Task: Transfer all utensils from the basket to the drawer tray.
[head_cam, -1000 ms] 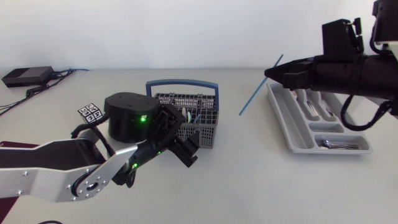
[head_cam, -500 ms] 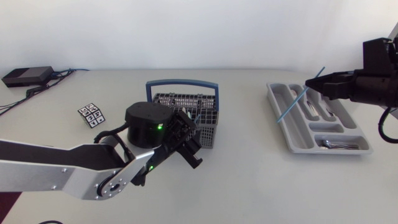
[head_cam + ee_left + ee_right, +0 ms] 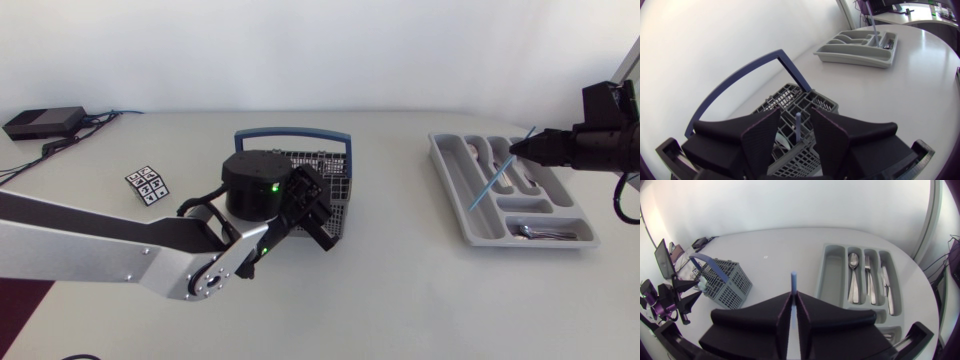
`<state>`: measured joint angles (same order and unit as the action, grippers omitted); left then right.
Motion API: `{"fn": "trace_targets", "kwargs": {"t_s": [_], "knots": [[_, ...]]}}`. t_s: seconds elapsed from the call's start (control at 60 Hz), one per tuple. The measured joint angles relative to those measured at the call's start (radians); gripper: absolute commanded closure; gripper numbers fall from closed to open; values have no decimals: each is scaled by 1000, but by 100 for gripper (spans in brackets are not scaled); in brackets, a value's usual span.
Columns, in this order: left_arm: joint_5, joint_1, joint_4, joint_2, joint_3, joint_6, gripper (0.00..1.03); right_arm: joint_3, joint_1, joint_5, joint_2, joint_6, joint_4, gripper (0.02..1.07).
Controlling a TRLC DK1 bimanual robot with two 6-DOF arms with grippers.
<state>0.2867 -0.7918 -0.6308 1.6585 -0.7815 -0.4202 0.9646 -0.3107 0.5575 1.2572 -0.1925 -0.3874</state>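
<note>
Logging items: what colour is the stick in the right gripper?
Light blue stick; head view shows it best.

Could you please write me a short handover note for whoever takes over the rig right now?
Left gripper: open over the basket, straddling an upright utensil handle without touching it.
Right gripper: shut on a thin blue stick, held tilted over the drawer tray.
Done: a spoon, fork and knife lie in the tray's long slots, with more cutlery in the small end slot.
Left: set the blue stick into the tray, then take out the utensil handle and whatever else the basket holds. Its contents are partly hidden.
</note>
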Motion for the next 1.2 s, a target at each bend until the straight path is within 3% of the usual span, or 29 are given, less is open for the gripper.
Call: {"fn": "trace_targets", "kwargs": {"t_s": [0.2, 0.367, 0.433, 0.75, 0.817, 1.2], "knots": [[0, 5, -8, 11, -7, -8, 85, 109, -15, -5, 94, -18, -66, 95], [0, 6, -11, 11, -7, -8, 86, 182, -24, -23, 159, -28, -115, 95], [0, 6, -11, 12, -7, -8, 92, 197, -25, -31, 177, -33, -126, 95], [0, 11, -11, 11, -7, -7, 92, 216, -25, -34, 233, -42, -144, 95], [0, 14, -11, 11, -7, -7, 98, 225, -25, -39, 245, -46, -152, 95], [-2, 24, -10, 8, -7, -7, 100, 299, 11, -128, 351, -64, -205, 95]]}}
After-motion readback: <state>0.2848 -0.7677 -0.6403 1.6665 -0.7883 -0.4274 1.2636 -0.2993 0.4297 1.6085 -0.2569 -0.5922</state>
